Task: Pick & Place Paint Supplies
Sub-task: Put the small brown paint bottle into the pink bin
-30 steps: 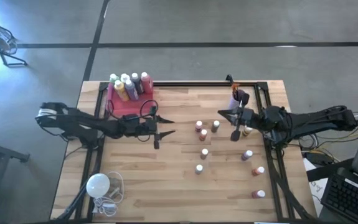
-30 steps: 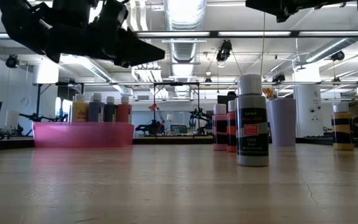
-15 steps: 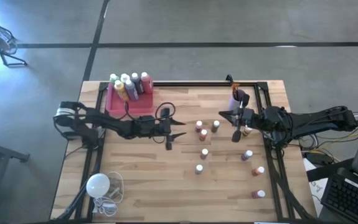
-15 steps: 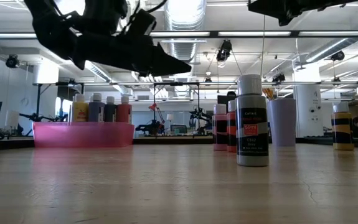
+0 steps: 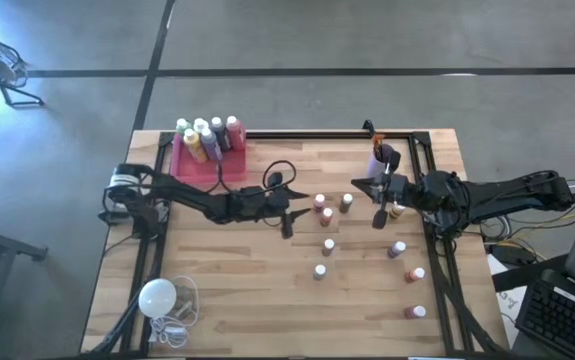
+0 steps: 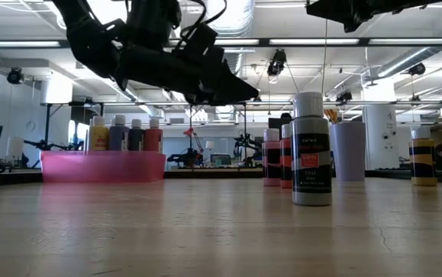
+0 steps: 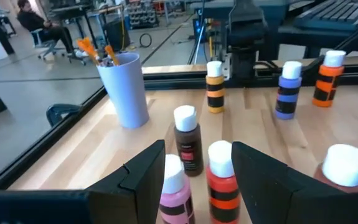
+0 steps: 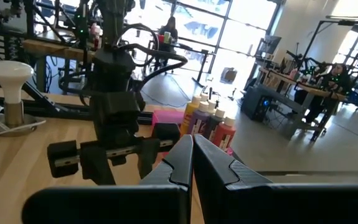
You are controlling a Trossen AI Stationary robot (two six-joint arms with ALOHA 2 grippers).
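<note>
Far left: pink tray already stocked with six bottles. Centre: left gripper, fingers spread and empty, hovering just beside red bottle and brown neighbour. Further right: seven more bottles loose on table, lavender cup of brushes at far edge. Right gripper pressed together, holding nothing, waiting. Judged roughly one-third done

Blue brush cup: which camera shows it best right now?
The left wrist view: the blue brush cup stands whole and unobstructed, with orange-tipped brushes sticking out. The low view shows it partly behind a grey paint bottle. The high view shows it only tiny, beside the right arm. The right wrist view misses it.
</note>
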